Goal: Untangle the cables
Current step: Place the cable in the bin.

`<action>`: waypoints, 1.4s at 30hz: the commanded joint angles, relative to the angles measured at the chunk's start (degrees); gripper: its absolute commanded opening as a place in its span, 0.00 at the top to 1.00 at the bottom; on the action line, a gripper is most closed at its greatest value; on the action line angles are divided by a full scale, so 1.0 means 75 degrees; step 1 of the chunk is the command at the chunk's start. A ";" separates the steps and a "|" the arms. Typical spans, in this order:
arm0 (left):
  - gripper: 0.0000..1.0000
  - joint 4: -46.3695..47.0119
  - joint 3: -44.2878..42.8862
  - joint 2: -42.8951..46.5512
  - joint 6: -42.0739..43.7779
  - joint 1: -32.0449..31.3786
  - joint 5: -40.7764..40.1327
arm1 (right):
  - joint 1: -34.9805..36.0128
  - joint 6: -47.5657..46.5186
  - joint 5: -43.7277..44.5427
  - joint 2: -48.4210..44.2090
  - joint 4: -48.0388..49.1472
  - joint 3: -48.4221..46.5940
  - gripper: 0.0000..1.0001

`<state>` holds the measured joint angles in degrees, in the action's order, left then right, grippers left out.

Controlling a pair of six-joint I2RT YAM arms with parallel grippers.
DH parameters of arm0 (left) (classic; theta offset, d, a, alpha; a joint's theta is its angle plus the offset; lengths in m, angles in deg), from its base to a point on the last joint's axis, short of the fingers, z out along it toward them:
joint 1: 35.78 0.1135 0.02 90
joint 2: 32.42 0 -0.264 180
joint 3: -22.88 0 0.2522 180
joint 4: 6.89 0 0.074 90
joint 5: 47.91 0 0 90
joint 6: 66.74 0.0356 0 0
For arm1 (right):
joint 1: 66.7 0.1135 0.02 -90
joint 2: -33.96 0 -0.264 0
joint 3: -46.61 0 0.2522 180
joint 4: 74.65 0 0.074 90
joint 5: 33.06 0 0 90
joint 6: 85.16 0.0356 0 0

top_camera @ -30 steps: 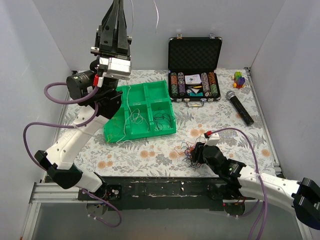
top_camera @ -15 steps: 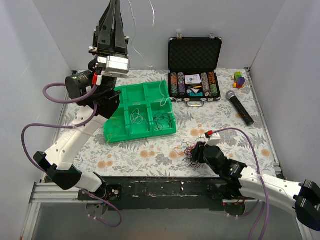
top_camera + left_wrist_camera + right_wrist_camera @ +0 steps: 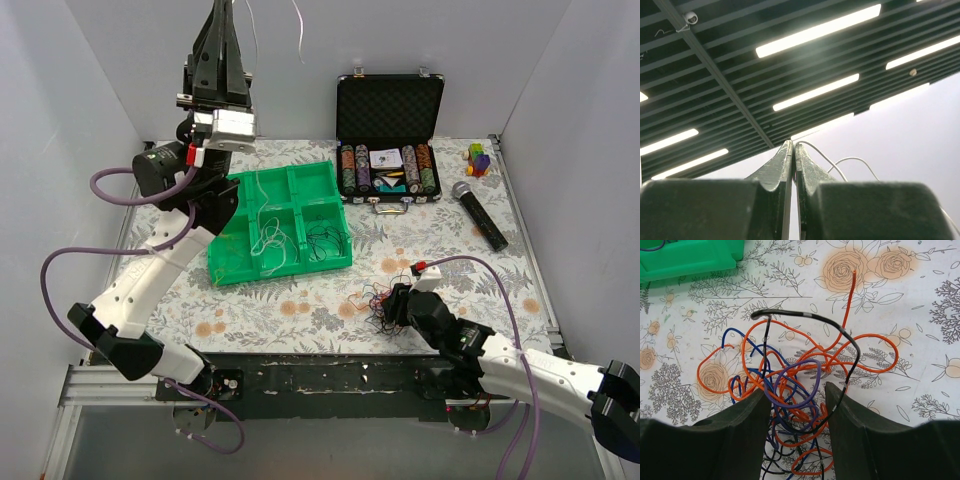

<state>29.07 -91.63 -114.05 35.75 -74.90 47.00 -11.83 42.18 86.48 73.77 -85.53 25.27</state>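
Note:
My left gripper is raised high over the table's back left, pointing up. It is shut on a thin white cable whose ends arch out beside the fingertips. In the left wrist view the jaws are pressed together on that white cable. A tangle of orange, blue, purple and black cables lies near the front. My right gripper is low over it, open. In the right wrist view its fingers straddle the tangle, with purple and orange loops between them.
A green compartment tray at centre left holds white wires and black wires. An open black case of poker chips stands at the back. A microphone and a small coloured block toy lie at the right.
My left gripper has swung slightly left with the white cable, whose loose strands have shifted. The right gripper and the tangle have not moved.

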 commanded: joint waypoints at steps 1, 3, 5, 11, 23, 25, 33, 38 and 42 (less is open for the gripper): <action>1.00 0.0262 0.0366 0.0149 -0.0130 0.0480 -0.0302 | 0.0043 0.0060 0.0198 -0.0117 0.0062 0.0119 0.45; 1.00 0.0274 0.0507 0.0161 -0.0282 0.0726 -0.0326 | 0.0043 0.0060 0.0198 -0.0117 0.0074 0.0131 0.45; 1.00 0.0274 0.0566 0.0149 -0.0481 0.0972 -0.0338 | 0.0043 0.0048 0.0198 -0.0105 0.0074 0.0131 0.45; 1.00 0.0286 0.0613 0.0044 -0.0880 0.1511 -0.0350 | 0.0043 0.0048 0.0198 -0.0199 0.0027 0.0154 0.45; 1.00 0.0391 0.1151 0.0102 -0.1068 0.2027 -0.0186 | 0.0043 0.0083 0.0210 -0.0269 0.0003 0.0178 0.45; 1.00 0.0356 0.1304 0.0172 -0.1080 0.2074 -0.0046 | 0.0043 0.0084 0.0210 -0.0292 -0.0008 0.0178 0.45; 1.00 0.0192 0.1656 0.0406 -0.1220 0.2074 0.0213 | 0.0043 0.0095 0.0233 -0.0269 0.0027 0.0189 0.45; 1.00 -0.0018 0.1679 0.0512 -0.1384 0.2074 0.0295 | 0.0043 0.0083 0.0233 -0.0211 0.0027 0.0166 0.45; 1.00 -0.0253 0.2216 0.0781 -0.1525 0.2074 0.0319 | 0.0043 0.0095 0.0222 -0.0211 0.0039 0.0166 0.45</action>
<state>28.89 -78.38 -112.24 25.87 -59.53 48.85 -11.83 42.18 86.81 72.20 -85.73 26.21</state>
